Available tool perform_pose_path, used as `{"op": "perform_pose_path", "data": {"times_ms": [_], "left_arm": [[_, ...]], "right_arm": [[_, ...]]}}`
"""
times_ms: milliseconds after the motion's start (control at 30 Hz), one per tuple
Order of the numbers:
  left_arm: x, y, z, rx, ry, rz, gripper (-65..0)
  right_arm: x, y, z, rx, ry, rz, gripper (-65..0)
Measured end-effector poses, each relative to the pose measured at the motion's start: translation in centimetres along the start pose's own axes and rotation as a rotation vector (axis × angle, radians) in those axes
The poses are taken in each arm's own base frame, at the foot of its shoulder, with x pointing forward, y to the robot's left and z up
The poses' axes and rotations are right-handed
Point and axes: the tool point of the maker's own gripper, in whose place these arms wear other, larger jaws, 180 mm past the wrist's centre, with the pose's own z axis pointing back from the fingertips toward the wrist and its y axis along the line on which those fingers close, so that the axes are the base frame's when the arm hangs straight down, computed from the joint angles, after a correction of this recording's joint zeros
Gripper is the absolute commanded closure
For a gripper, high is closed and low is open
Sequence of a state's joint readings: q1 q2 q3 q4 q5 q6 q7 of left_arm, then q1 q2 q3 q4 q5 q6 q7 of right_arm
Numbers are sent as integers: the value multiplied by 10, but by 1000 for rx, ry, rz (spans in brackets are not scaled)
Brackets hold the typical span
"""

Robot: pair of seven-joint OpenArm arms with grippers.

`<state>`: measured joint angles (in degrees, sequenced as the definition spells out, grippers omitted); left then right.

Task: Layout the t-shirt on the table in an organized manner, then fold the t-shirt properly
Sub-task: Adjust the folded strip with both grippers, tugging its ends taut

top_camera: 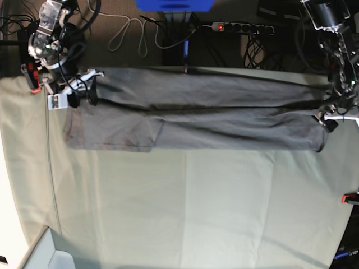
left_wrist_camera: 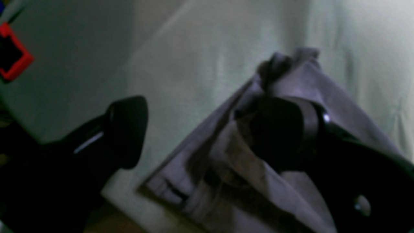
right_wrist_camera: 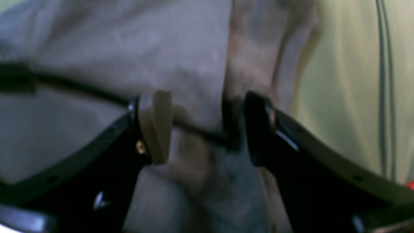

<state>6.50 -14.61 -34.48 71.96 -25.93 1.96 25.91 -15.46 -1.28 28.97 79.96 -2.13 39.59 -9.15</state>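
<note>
This looks like a robotics lab or test room, not a home. The desk [top_camera: 185, 213] is covered with a pale grey-green cloth that is fixed at the edges with red clamps [top_camera: 350, 198]. Two robot arms stand at its far corners, one on the left [top_camera: 53, 42] and one on the right [top_camera: 336, 50] of the base view, both with bare metal parts and loose wiring. Behind the desk, a power strip [top_camera: 242, 27] with a lit red switch lies on a dark floor, among many black cables and a looped white cable [top_camera: 130, 33]. A blue object [top_camera: 174, 4] stands at the top edge; what it is cannot be told.
</note>
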Motion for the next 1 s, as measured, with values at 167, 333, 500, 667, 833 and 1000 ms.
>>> {"op": "perform_pose_path", "data": {"times_ms": [167, 333, 500, 667, 833, 1000], "left_arm": [[1, -1, 0, -2, -2, 2, -571], [1, -1, 0, -2, -2, 2, -571], [2, -2, -1, -4, -4, 3, -571], [2, -2, -1, -3, -4, 3, -571], [2, -2, -1, -4, -5, 3, -572], [2, -1, -1, -2, -4, 2, -573]], "right_arm": [[7, 0, -3, 2, -19, 2, -132], [3, 0, -1, 0, -10, 0, 0], [-2, -1, 2, -2, 0, -2, 0], [-12, -1, 17, -12, 20, 12, 0], [-12, -1, 23, -15, 16, 18, 0], [-18, -5, 28, -27, 28, 15, 0]]}}
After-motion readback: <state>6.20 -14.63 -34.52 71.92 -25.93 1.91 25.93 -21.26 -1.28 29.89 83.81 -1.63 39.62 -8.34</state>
